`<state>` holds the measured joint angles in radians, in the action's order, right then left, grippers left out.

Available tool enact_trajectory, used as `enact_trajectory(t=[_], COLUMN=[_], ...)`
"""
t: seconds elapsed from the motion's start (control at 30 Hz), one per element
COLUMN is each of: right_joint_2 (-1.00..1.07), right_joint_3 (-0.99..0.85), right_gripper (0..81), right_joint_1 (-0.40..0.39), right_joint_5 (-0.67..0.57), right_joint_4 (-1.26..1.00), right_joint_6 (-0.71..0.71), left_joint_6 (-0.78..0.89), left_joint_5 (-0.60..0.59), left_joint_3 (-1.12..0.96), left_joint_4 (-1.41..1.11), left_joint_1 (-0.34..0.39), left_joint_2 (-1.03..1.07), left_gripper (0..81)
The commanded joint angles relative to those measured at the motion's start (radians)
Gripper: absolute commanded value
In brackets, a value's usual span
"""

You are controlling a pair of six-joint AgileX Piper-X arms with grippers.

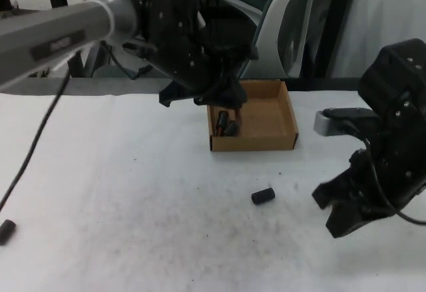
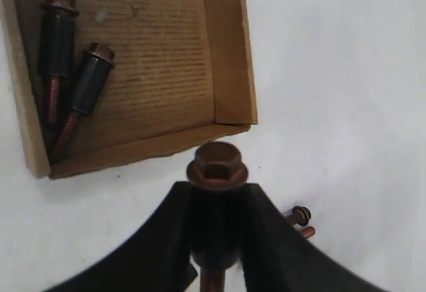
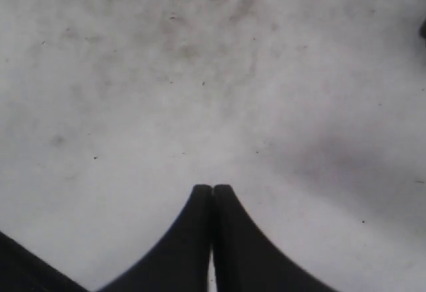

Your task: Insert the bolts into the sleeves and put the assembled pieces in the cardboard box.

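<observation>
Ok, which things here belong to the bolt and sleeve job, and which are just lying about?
Job:
- cardboard box holding two assembled pieces
- bolt in sleeve, gripped by the left claw
- loose sleeve on the bench
- loose bolts
- dark piece at the near left edge, probably a sleeve

Lying about:
- office chair behind the bench
- black cable

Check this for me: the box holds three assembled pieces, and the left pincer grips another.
One thing is wrong, the count. The box holds two assembled pieces, not three, as the left wrist view shows. The left pincer does grip another piece.
</observation>
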<state>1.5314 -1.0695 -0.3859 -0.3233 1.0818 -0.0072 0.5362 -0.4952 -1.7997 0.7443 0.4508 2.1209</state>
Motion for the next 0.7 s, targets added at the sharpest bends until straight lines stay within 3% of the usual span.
enact_trajectory(t=[0.0,0.3,0.67], right_joint_2=[0.055,0.106,0.111], right_joint_3=[-0.04,-0.049,-0.049], right_gripper=[0.5,0.5,0.5], right_joint_1=[0.076,0.211,0.255], right_joint_5=[-0.003,-0.003,0.021], right_joint_4=[-0.005,-0.077,-0.24], right_joint_6=[0.087,0.281,0.481], left_joint_6=[-0.001,0.011,-0.097], left_joint_5=[-0.004,0.0,0.109], left_joint_3=[-0.052,-0.212,-0.431], left_joint_4=[0.025,0.068,0.182], left_joint_1=[-0.002,-0.026,-0.034], left_joint_2=[0.022,0.165,0.286], left_gripper=[0.8,0.8,0.8])
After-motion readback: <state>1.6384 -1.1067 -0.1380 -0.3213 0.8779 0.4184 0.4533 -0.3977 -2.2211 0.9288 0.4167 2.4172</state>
